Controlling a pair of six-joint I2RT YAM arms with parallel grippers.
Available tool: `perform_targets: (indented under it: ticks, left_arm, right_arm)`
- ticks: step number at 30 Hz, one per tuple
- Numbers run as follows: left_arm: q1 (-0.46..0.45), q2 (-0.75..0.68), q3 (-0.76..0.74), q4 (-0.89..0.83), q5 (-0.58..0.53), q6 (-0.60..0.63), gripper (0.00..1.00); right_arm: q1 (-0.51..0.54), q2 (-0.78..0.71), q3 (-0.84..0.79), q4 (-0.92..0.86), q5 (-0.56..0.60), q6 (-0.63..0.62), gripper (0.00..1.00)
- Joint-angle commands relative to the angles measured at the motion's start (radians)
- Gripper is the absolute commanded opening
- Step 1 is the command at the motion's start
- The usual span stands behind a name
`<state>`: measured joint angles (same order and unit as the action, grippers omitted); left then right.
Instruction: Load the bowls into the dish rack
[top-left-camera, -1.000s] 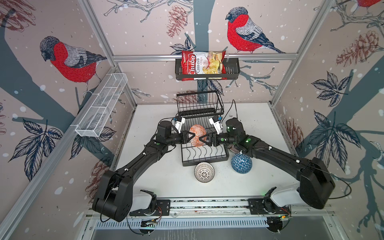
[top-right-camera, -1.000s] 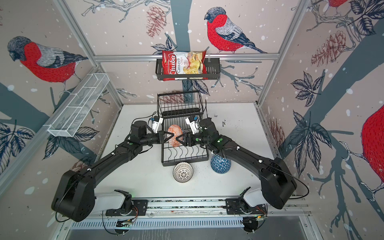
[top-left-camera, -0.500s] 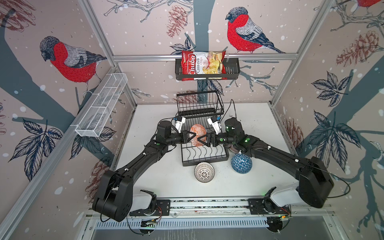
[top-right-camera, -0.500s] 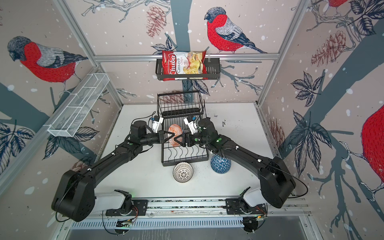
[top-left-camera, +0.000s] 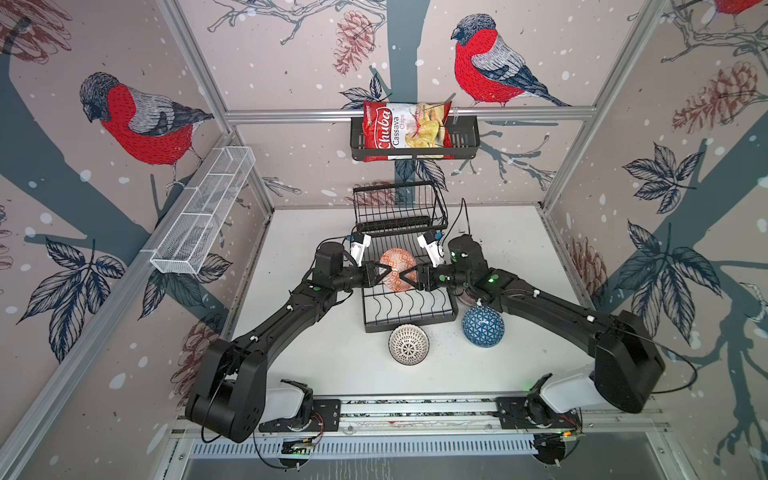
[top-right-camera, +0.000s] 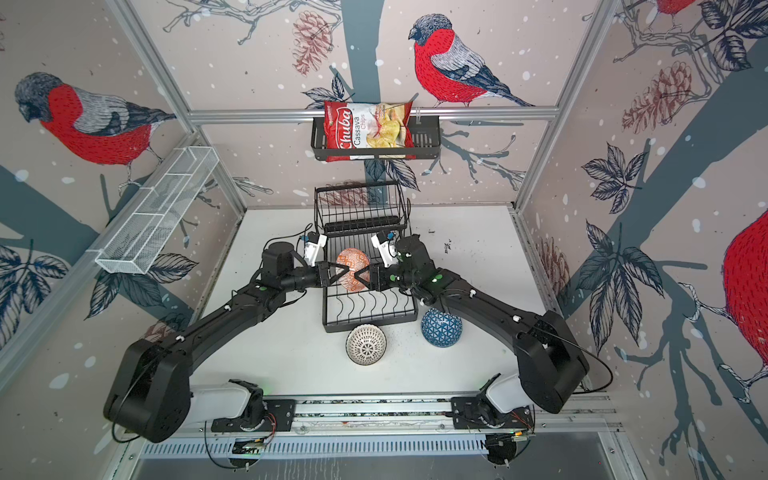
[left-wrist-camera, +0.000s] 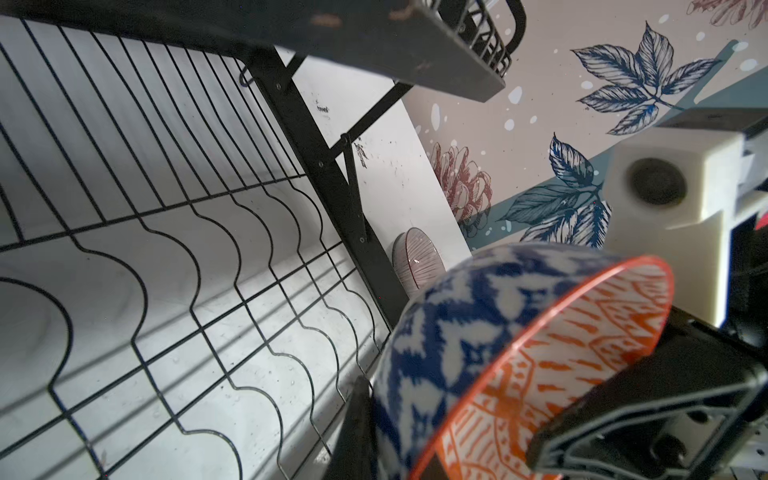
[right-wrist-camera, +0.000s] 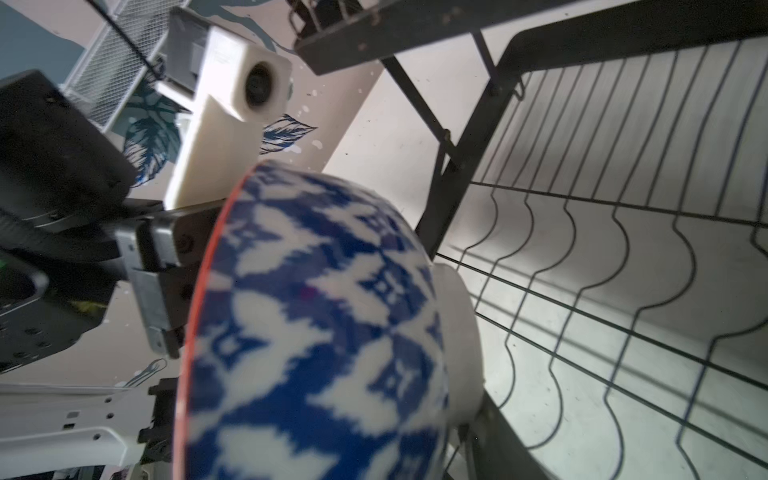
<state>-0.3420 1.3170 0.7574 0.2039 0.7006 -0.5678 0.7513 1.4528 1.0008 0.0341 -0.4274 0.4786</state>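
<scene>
Top views both show the orange-and-blue bowl (top-left-camera: 397, 266) held on edge between the two arms over the lower tier of the dish rack (top-left-camera: 409, 326), just in front of its raised basket, with the orange-patterned inside turned up toward the camera. The left gripper (top-left-camera: 384, 274) is clamped on the bowl's rim from the left. In the left wrist view one finger lies on the orange inside and the other on the blue-and-white outside. The right gripper (top-left-camera: 409, 276) meets the bowl from the opposite side with its fingers at the edge, but I cannot tell whether they press on it or stand slightly apart. Whether the bowl touches the wavy wires below is also unclear. On the counter (top-left-camera: 332, 357), just in front of the rack, the dotted white bowl (top-left-camera: 408, 344) sits upright and the blue-triangle bowl (top-left-camera: 483, 331) upside down, near each other but apart. A mauve striped bowl (left-wrist-camera: 415, 266) rests on the counter beside the rack's right side, mostly hidden under the right arm in both top views.
</scene>
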Motion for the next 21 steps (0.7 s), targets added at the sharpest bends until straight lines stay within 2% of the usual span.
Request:
perform_targets:
  ticks: [1, 5, 12, 21]
  left_arm:
    - [0.003, 0.001, 0.000, 0.069, 0.092, -0.034, 0.00]
    - [0.003, 0.002, -0.003, 0.065, 0.089, -0.027, 0.00]
    - [0.003, 0.004, -0.006, 0.064, 0.092, -0.029, 0.00]
    - [0.005, 0.004, 0.014, 0.063, 0.129, -0.036, 0.00]
  right_arm:
    - [0.003, -0.011, -0.001, 0.043, -0.064, -0.041, 0.47]
    - [0.005, -0.012, -0.002, 0.041, -0.056, -0.041, 0.46]
    - [0.006, -0.021, 0.003, 0.035, -0.048, -0.056, 0.63]
    - [-0.012, -0.064, -0.020, 0.045, -0.088, -0.089, 0.69]
